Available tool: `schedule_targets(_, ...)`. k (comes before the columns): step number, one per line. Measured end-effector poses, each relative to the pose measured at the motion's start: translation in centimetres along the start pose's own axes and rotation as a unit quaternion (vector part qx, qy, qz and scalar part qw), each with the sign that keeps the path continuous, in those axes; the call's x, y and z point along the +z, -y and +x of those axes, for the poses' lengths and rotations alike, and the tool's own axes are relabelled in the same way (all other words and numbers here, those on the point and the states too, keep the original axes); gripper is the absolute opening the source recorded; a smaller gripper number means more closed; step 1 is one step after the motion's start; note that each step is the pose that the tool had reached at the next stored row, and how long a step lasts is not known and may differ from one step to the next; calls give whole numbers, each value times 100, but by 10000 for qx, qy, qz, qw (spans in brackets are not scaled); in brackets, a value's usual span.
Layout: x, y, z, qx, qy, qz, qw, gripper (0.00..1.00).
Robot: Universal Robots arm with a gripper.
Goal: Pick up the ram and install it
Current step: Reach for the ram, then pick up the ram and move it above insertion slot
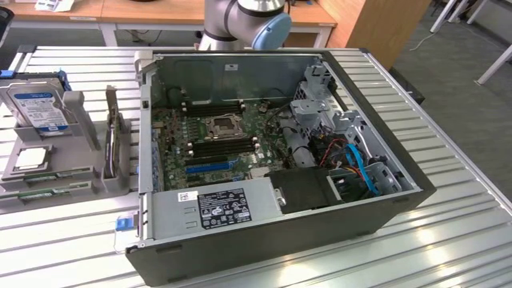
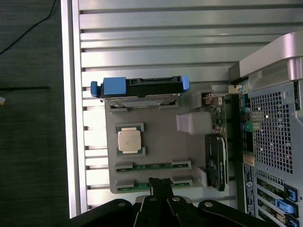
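Two ram sticks, thin green boards, lie side by side in slots of a grey holder tray (image 2: 161, 142). One ram stick (image 2: 142, 166) (image 1: 60, 174) shows in full. The other ram stick (image 2: 128, 184) (image 1: 40, 195) is partly covered in the wrist view by my gripper (image 2: 161, 182). The gripper hangs well above the tray, shut, with nothing in it. The open computer case (image 1: 384, 210) stands beside the tray, and its motherboard has black memory slots (image 1: 216, 147) around the processor socket.
On the same tray stand a hard drive with blue rails (image 2: 139, 87) (image 1: 36, 108), a square silver processor chip (image 2: 130, 140) (image 1: 30, 157) and an upright expansion card (image 2: 217, 161) (image 1: 112, 141). The arm's base (image 1: 240, 24) rises behind the case. Everything rests on a slatted metal table (image 1: 448, 252).
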State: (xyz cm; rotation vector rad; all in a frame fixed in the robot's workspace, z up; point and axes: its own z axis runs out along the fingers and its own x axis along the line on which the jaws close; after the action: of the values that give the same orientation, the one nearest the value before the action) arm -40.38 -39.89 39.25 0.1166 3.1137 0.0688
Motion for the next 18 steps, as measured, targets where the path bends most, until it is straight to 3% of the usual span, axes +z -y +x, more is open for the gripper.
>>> schedule_targets(8, -1, 47, -3, 0, 0, 0, 10000, 10)
schedule_targets(18, -2, 47, -3, 0, 0, 0, 10000, 10)
